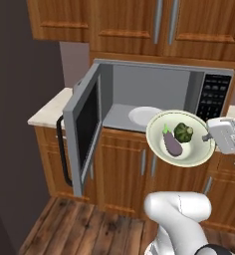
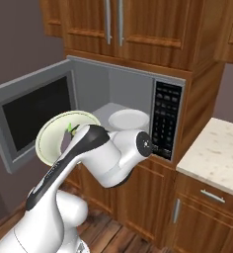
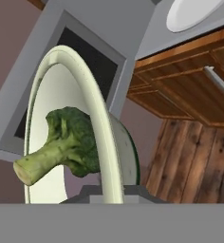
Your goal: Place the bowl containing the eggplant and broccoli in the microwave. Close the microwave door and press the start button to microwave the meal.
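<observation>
wooden cabinets are framing the microwave point(image 1: 164, 94), which is sitting built in at counter point(image 1: 47, 112) height with the microwave door point(image 1: 84, 127) standing wide open to the left. i'm holding the bowl point(image 1: 181, 138) in the air just in front of the cavity mouth, the hand point(image 1: 207, 136) pinched nearly shut on its right rim. the eggplant point(image 1: 172, 144) and the broccoli point(image 1: 183, 132) are lying inside, touching each other. a white plate point(image 1: 145, 116) is already resting on the cavity floor. i'm judging the bowl should go in level, since the wrist camera is showing it steeply tilted, and slowly, clearing the keypad side, then come down onto that plate before i'm letting go.
</observation>
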Robot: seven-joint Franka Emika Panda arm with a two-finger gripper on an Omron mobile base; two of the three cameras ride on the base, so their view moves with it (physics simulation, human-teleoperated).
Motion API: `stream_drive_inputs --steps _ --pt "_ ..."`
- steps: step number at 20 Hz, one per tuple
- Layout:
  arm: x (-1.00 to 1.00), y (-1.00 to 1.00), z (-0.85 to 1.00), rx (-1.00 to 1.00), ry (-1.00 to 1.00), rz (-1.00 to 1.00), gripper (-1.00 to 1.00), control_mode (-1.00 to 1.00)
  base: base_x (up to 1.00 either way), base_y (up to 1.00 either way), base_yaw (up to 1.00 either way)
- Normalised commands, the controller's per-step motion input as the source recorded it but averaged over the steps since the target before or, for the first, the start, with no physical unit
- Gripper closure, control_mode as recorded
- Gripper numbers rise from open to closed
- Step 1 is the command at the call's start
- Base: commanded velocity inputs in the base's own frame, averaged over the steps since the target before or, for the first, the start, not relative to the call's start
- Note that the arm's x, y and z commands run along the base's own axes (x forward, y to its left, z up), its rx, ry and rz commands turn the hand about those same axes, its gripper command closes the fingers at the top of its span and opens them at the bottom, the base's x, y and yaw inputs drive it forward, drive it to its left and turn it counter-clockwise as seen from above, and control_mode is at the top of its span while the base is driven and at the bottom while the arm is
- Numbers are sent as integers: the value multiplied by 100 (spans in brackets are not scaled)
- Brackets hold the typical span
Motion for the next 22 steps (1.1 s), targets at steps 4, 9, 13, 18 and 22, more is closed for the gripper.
stream_drive_inputs --steps 4,9,13,18,22 --pt "0 0 0 0 0 0 100 100 -8 11 14" --pt "0 0 0 0 0 0 100 100 -8 10 14" --pt "0 0 0 0 0 0 100 100 -11 12 14" --pt "0 0 0 0 0 0 100 100 -19 12 12" --pt "0 0 0 0 0 0 100 100 -16 11 11"
